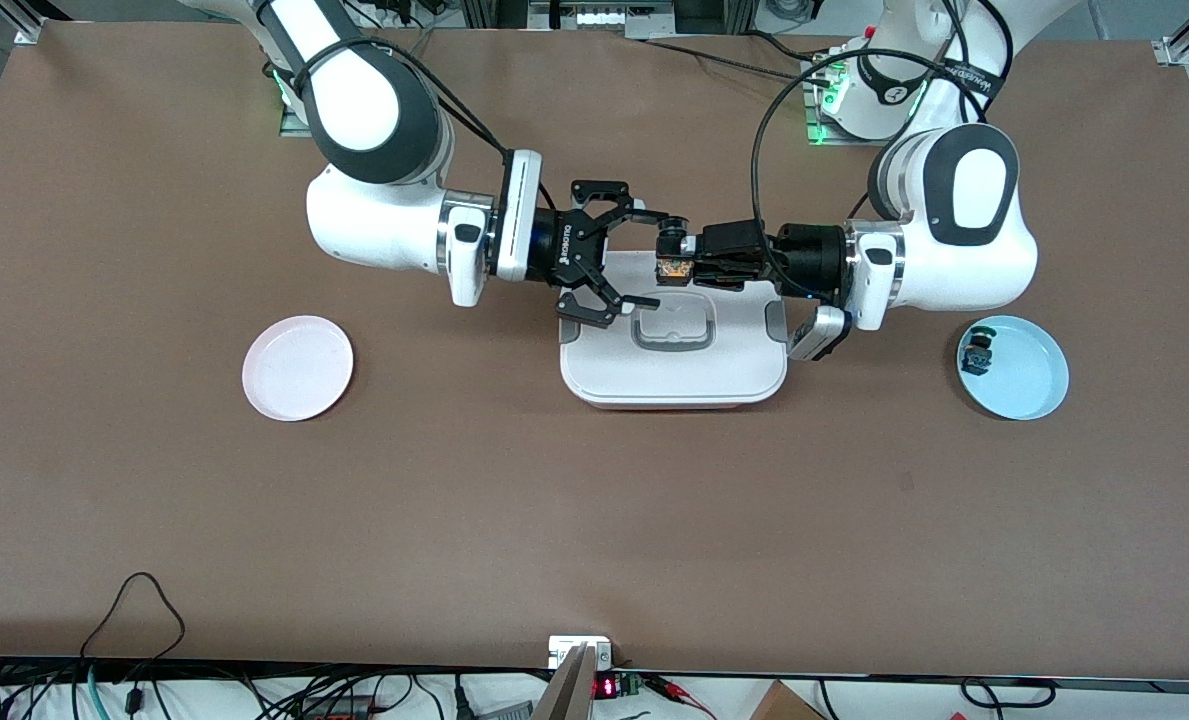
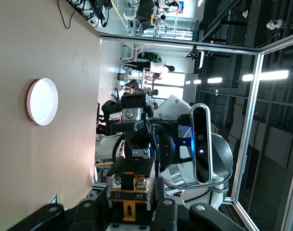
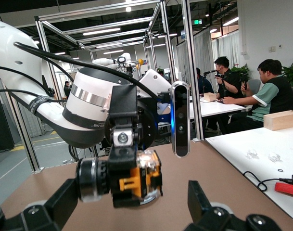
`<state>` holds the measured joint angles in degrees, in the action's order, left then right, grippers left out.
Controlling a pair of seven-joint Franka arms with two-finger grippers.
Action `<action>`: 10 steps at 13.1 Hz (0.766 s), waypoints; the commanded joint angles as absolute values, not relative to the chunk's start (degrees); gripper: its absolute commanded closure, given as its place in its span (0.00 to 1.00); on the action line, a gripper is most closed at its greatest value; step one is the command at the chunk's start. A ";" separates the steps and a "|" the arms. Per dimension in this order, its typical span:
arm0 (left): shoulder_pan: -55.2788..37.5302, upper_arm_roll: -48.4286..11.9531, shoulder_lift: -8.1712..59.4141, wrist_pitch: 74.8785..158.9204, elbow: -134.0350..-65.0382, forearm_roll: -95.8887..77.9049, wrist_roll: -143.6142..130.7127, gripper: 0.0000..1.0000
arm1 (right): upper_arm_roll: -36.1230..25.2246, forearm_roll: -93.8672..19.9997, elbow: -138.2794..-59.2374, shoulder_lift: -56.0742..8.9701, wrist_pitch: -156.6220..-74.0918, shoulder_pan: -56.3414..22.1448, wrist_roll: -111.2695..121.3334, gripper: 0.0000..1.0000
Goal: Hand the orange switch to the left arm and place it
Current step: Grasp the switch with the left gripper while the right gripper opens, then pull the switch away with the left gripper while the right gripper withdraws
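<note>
A pink plate [image 1: 297, 367] lies bare on the table [image 1: 594, 520] toward the right arm's end, apparently the place meant for the delivery. Next along, the right gripper [image 1: 632, 258] hangs over the box [image 1: 672, 345] with its fingers spread wide, one prong on each side of the line on which the switch is held, having just opened to let go of it. The box lies flat between the two plates, its recessed handle [image 1: 671, 332] facing up; meeting above its lid lets the part pass over it, not around it. The orange switch [image 1: 671, 262] is up in the air there, pinched by the closed fingers of the left gripper [image 1: 689, 258], which has just taken it from the other arm. In the right wrist view its orange band sits between that arm's open prongs. Toward the left arm's end a blue plate [image 1: 1029, 385] carries a second small dark switch [image 1: 977, 353], left alone.
</note>
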<state>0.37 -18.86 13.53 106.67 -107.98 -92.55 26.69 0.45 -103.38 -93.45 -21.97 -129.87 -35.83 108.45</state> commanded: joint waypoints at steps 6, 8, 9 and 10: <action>7.73 -18.90 12.83 96.25 -105.39 -56.58 28.91 0.93 | 0.09 -96.51 -96.84 -16.36 -106.13 -20.33 106.17 0.00; 9.30 -18.81 12.83 94.23 -104.24 -42.88 32.50 0.95 | 0.09 -92.75 -98.35 -16.00 -93.84 -14.09 107.31 0.00; 10.19 -18.81 12.83 93.00 -103.89 -35.41 34.96 0.95 | 0.09 -89.24 -98.44 -15.56 -89.78 -11.10 107.31 0.00; 10.72 -18.81 12.83 92.47 -103.54 -28.55 37.50 0.95 | 0.09 -86.60 -98.87 -14.43 -86.17 -8.64 106.36 0.00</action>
<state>9.38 -18.61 13.20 94.69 -104.97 -37.88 33.37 -0.85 -90.41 -96.60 -17.09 -91.19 -12.73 106.81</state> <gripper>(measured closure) 0.656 0.000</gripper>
